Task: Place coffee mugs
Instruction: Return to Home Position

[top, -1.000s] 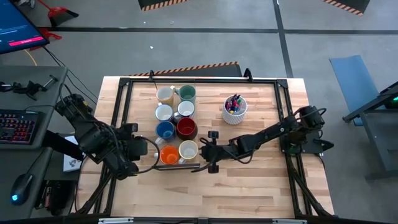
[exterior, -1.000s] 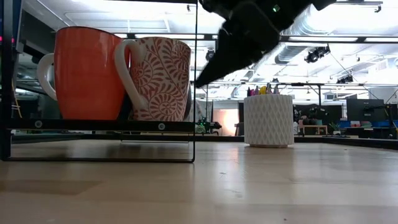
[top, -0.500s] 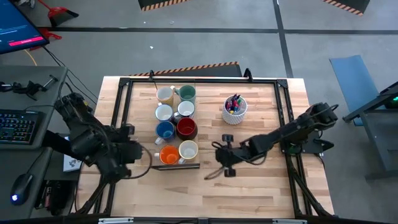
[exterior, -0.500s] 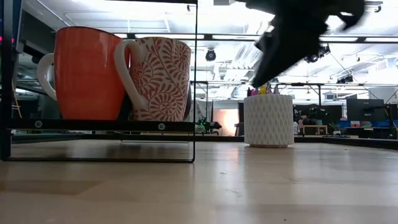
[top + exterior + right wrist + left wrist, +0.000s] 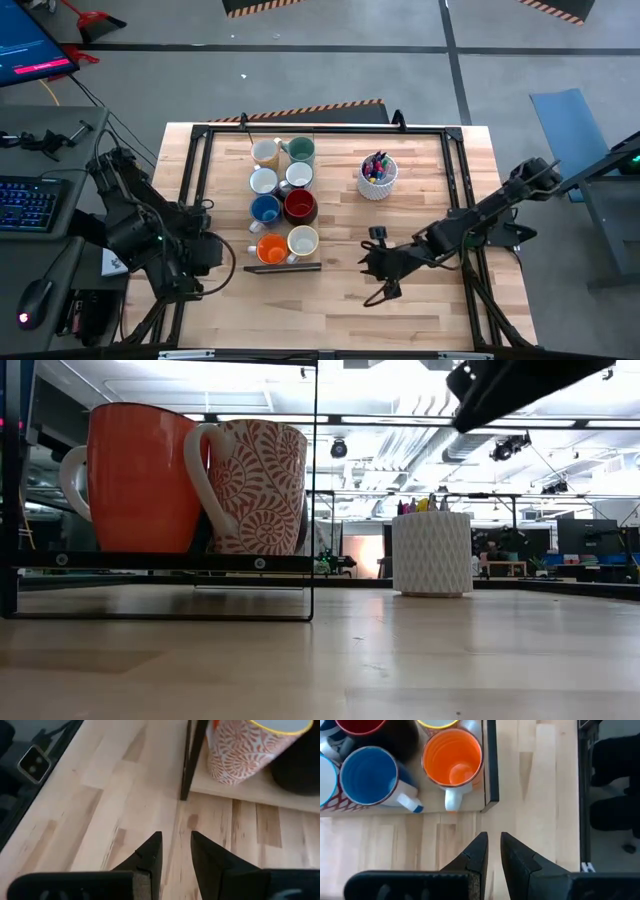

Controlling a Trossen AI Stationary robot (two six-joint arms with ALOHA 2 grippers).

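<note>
Several mugs stand upright in two rows on a black-framed rack (image 5: pixel 290 267). They are cream (image 5: pixel 265 152), teal (image 5: pixel 301 150), white (image 5: pixel 263 181), blue (image 5: pixel 265 209), dark red (image 5: pixel 300 205), orange (image 5: pixel 271 249) and a cream patterned one (image 5: pixel 303 241). My left gripper (image 5: pixel 218 252) hovers left of the orange mug (image 5: pixel 452 757), shut and empty. My right gripper (image 5: pixel 366 266) hangs above bare wood to the right of the patterned mug (image 5: pixel 250 745), partly open and empty. The low view shows the orange mug (image 5: pixel 135 475) and the patterned mug (image 5: pixel 255 485) side by side on the rack.
A white textured cup of coloured pens (image 5: pixel 377 178) stands right of the rack, also in the low view (image 5: pixel 430 550). A black metal frame (image 5: pixel 460 180) runs around the table top. Bare wood lies along the near edge (image 5: pixel 330 310).
My right gripper has drawn away from the patterned mug, moving toward the table's right and near edge and rising out of most of the low view. My left gripper has pulled back a little toward the left edge. The mugs have stayed in place.
</note>
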